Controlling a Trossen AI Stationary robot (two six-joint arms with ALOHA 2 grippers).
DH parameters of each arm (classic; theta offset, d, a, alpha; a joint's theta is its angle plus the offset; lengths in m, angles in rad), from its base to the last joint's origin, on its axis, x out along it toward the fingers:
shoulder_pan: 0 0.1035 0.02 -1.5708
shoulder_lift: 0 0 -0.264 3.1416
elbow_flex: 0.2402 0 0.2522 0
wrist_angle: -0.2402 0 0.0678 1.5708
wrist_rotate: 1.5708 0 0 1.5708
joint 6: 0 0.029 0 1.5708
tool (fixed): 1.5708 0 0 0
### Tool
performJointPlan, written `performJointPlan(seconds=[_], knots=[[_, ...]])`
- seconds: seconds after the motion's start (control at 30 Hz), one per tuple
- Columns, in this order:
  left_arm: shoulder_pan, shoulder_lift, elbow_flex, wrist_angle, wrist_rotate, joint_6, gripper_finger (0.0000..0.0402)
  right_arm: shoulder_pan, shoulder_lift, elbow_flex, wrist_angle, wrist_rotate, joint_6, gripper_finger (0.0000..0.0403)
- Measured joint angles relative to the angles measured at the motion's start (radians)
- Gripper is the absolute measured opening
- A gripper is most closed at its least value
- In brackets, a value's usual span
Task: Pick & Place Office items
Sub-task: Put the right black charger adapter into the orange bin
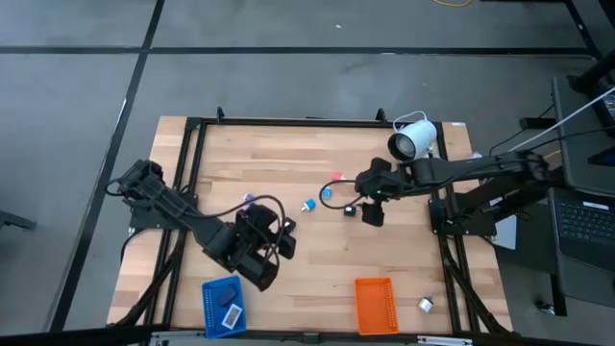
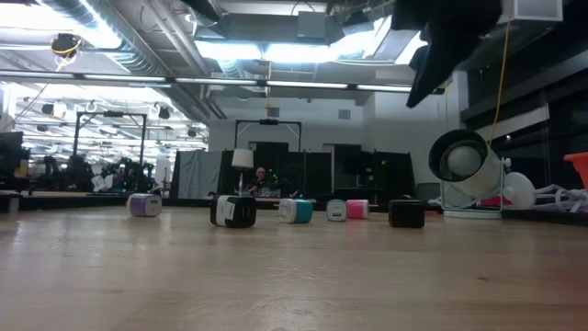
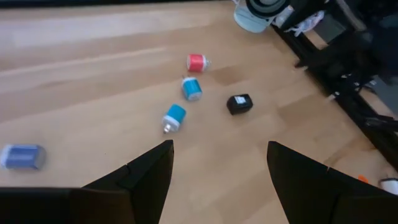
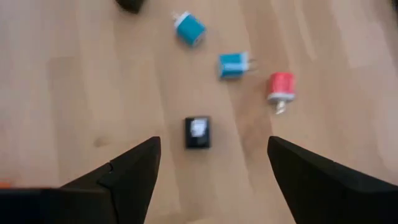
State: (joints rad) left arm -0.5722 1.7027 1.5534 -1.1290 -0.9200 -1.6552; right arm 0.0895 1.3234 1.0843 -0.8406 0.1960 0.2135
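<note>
My right gripper (image 4: 211, 171), fingers spread and empty, hovering high above the black charger (image 4: 198, 132) on the wooden surface (image 4: 74, 93); beyond it two light-blue chargers (image 4: 234, 65) and a red one (image 4: 280, 86); my left gripper (image 1: 261, 252), likewise spread and empty, well apart.

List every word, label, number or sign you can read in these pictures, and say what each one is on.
None can be read.
Black charger: it has a pale label on top, too blurred to read.
Flat item in the blue tray: it has a pale patch, too small to read.
Laptop beside the table: its keys are too small to read.
</note>
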Motion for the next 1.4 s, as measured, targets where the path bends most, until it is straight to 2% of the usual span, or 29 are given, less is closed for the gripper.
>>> performJointPlan(seconds=[0.1, 0.33, 0.57, 0.83, 1.23, 1.4], knots=[[-0.012, 0.000, -0.039, 0.052, -0.005, -0.027, 0.0253, -0.007, 0.036, 0.000, 0.009, 0.022, -0.042, 0.0302], [-0.029, 0.000, -0.126, 0.143, -0.003, -0.060, 0.0253, -0.009, 0.158, 0.000, 0.037, -0.006, -0.156, 0.0302], [-0.039, 0.000, -0.175, 0.198, 0.057, -0.065, 0.0253, -0.008, 0.278, 0.000, 0.117, -0.035, -0.249, 0.0302], [-0.051, 0.000, -0.207, 0.230, 0.058, -0.101, 0.0253, -0.007, 0.384, -0.001, 0.139, -0.084, -0.250, 0.0302], [-0.055, 0.000, -0.219, 0.237, 0.077, -0.102, 0.0253, -0.037, 0.447, -0.002, 0.153, -0.084, -0.176, 0.0302], [-0.065, 0.000, -0.219, 0.237, 0.077, -0.104, 0.0253, -0.060, 0.452, -0.043, 0.170, -0.083, -0.132, 0.0302]])
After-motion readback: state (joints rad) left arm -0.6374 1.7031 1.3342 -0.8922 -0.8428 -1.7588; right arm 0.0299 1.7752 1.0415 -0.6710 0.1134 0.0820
